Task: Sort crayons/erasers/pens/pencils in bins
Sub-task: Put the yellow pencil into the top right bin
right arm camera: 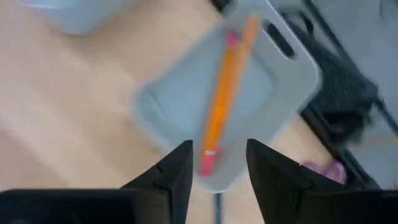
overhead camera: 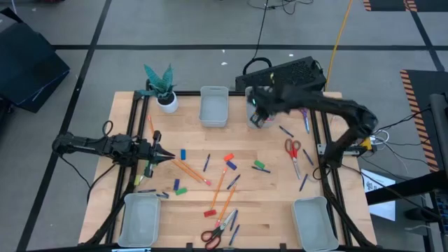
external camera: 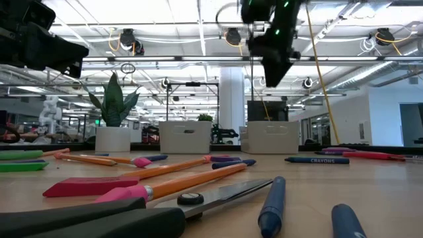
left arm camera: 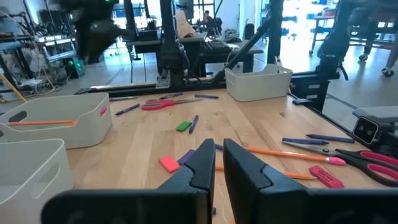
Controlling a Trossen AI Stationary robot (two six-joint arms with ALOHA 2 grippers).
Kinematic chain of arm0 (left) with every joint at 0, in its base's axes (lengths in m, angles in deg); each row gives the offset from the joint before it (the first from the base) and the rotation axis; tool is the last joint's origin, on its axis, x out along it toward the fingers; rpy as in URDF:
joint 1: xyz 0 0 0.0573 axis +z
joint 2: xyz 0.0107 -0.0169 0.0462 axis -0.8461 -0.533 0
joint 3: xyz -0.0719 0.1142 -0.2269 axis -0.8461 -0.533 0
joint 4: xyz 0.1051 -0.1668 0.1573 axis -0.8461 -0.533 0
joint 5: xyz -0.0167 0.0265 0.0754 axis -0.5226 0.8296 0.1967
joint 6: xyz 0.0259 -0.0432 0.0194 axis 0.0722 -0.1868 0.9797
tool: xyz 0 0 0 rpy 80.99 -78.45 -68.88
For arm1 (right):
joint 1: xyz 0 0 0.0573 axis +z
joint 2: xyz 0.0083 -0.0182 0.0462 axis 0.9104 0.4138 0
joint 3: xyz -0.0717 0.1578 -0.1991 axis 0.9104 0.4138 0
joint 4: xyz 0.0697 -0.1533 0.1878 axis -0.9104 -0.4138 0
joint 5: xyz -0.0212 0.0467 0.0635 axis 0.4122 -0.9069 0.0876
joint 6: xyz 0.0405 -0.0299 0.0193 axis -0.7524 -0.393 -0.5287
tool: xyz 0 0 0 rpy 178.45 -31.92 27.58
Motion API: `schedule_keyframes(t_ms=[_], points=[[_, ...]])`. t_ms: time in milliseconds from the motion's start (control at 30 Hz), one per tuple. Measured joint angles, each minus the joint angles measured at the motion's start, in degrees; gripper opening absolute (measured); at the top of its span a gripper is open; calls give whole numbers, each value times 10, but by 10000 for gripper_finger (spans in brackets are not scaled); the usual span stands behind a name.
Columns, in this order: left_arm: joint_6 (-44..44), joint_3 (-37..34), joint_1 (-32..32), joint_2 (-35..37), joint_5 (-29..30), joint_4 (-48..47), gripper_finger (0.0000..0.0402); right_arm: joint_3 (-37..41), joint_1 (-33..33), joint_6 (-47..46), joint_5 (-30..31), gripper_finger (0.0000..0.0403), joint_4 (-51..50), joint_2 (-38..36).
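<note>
low view: nearest the camera lie dark scissor handles (external camera: pixel 86 221), a pink-ended pencil (external camera: pixel 178 185) and two blue crayons (external camera: pixel 272 203) on the table (external camera: pixel 370 182). farther back a crayon marked "crayons" (external camera: pixel 317 160) lies alone. a red eraser (external camera: pixel 89 187) and green erasers (external camera: pixel 20 160) lie at the left. two bins (external camera: pixel 185 137) stand at the far edge beside a plant pot (external camera: pixel 114 139). the right arm hangs high above the farther bin.

high view: the right gripper (overhead camera: pixel 260 106) hovers over the back bin (overhead camera: pixel 260 115) near the table's far edge, hiding most of it; another bin (overhead camera: pixel 213 106) stands just beside it, and two more bins (overhead camera: pixel 140 218) sit at the front corners. the left gripper (overhead camera: pixel 162 155) is held above the table's left side, fingers together, empty. loose pencils (overhead camera: pixel 187 170), pens (overhead camera: pixel 234 180), erasers (overhead camera: pixel 229 165) and two pairs of scissors (overhead camera: pixel 292 148) are scattered between them.

left wrist view: the left fingers (left arm camera: pixel 202 168) almost touch, holding nothing. ahead lie a red eraser (left arm camera: pixel 168 163), a green eraser (left arm camera: pixel 183 126) and red scissors (left arm camera: pixel 373 163). a bin (left arm camera: pixel 68 118) holds two pencils.

right wrist view: the right fingers (right arm camera: pixel 180 168) stand apart, empty, above a bin (right arm camera: pixel 180 109) in which two orange pencils (right arm camera: pixel 222 102) lie.
</note>
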Motion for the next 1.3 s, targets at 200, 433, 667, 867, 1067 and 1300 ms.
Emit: schedule_keyframes(t_ms=[200, 433, 667, 867, 1067, 1300], points=[[0, 0, 0, 0, 0, 0, 37, 168, 165, -49, -17, 140, 161, -111], [0, 0, 0, 0, 0, 0, 37, 284, 336, -83, -15, 140, 324, -132], [0, 0, 0, 0, 0, 0, 37, 297, 426, 15, -17, 140, 468, -50], [0, 0, 0, 0, 0, 0, 37, 284, 434, 101, -105, 157, 585, 39], [0, 0, 0, 0, 0, 0, 37, 238, 433, 230, -143, 163, 627, 123], [0, 0, 0, 0, 0, 0, 37, 233, 397, 303, -268, 153, 803, 200]])
